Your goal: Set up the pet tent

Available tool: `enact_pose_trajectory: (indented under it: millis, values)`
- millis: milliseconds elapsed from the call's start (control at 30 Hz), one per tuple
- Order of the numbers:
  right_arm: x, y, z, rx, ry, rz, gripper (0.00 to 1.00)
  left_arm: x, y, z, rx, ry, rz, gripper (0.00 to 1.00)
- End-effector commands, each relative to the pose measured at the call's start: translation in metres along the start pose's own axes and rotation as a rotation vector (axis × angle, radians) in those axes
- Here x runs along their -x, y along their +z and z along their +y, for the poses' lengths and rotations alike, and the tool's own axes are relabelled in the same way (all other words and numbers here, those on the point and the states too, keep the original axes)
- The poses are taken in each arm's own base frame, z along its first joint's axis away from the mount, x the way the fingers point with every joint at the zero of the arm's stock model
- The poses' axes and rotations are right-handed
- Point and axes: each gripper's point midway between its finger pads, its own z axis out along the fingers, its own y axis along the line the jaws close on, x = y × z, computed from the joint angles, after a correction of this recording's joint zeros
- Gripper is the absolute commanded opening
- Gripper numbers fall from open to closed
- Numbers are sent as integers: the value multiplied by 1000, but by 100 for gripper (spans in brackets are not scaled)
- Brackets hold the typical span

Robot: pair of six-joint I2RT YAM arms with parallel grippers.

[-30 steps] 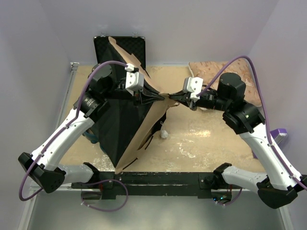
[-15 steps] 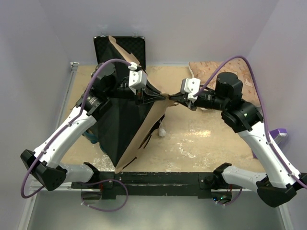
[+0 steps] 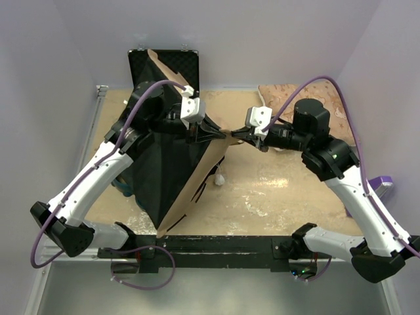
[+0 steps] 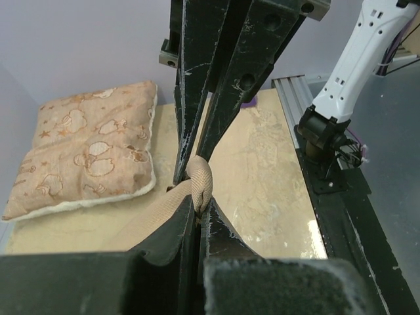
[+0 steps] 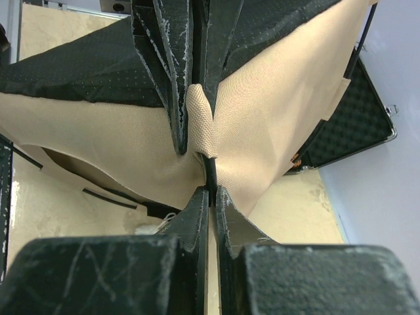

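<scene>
I see the pet tent (image 3: 172,167) on the left half of the surface (image 3: 282,190), tipped on its side. Its long axis runs left to right, with the wide base by my left arm and the peak pointing right, raised over the middle. Black lining faces the overhead camera, and a tan flank drops toward the near edge. The white pom-pom (image 3: 220,178) hangs beneath the peak.

My left tool (image 3: 220,134) is clamped on the tan fold at the peak. My right tool (image 3: 237,133) meets it nose to nose, pinched tight on the same tip.

The surface is sandy beige with pale scuffs. A star-patterned pillow (image 3: 338,105) lies at the far right corner, an open black case (image 3: 187,64) stands behind the tent, and the walls are pale lilac.
</scene>
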Motion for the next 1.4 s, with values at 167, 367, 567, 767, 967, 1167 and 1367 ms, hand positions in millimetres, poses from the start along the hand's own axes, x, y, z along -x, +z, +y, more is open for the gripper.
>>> enact_pose_trajectory:
  millis: [167,367,567,767,967,1167,1367]
  values:
    - [-5,6,6,36,25,28,0,-19,7,4,-14,-17,123,0]
    - [-19,14,6,20,32,76,0,-30,13,-1,-25,-23,192,0]
    - [-25,18,3,3,42,97,0,-42,15,0,-2,-28,242,0]
    - [-47,15,12,15,41,164,0,-23,10,-4,3,53,180,0]
    - [-56,14,20,41,42,185,0,-9,9,-3,8,52,142,0]
    - [-55,21,18,47,44,181,0,-10,14,-7,-26,28,144,0]
    - [-26,22,18,62,39,108,0,-42,26,-13,-34,-31,244,0]
